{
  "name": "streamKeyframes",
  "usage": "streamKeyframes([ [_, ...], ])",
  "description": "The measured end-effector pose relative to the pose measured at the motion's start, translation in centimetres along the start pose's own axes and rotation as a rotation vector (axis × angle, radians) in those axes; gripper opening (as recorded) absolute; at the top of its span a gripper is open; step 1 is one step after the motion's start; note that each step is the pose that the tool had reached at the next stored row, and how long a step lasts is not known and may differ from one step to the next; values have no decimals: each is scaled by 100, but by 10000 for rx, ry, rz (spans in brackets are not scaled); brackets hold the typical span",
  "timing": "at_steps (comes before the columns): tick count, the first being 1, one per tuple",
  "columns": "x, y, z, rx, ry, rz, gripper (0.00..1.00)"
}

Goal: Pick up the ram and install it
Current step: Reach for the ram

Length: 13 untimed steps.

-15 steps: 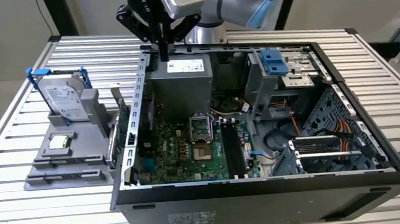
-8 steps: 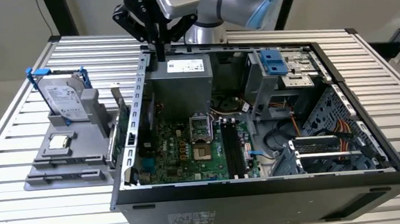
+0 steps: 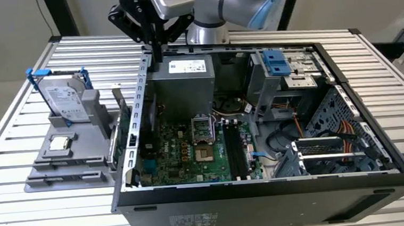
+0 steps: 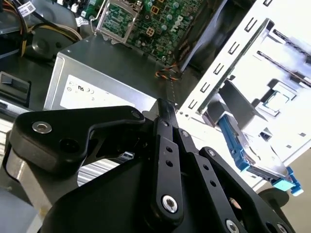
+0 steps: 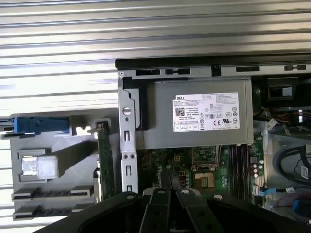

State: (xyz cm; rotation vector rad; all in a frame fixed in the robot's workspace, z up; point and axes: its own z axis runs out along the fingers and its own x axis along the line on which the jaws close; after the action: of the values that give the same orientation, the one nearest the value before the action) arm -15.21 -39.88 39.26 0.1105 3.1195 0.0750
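Exterior view: gripper (image 3: 159,56) hangs over the case (image 3: 265,204) at its PSU (image 3: 186,87) corner, fingers pinched together, nothing between them. Ram (image 3: 118,129) stands on edge in the holder (image 3: 56,171), just outside the case wall.
Second wrist view: we see the gripper (image 4: 163,104) closed and empty above the PSU (image 4: 107,73).
First wrist view: ram (image 5: 103,162) sits beside the case wall, apart from the gripper (image 5: 165,180).

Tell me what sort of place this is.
Likely a robotics computer-assembly workcell: an opened desktop computer case lies on a slatted metal table, a grey parts holder beside it carries a hard drive, and a robot arm hangs above.
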Motion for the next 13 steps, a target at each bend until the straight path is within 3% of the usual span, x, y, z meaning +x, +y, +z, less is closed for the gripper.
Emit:
streamKeyframes([
  [13, 99, -7, -1, 1, 4, 1, 0],
])
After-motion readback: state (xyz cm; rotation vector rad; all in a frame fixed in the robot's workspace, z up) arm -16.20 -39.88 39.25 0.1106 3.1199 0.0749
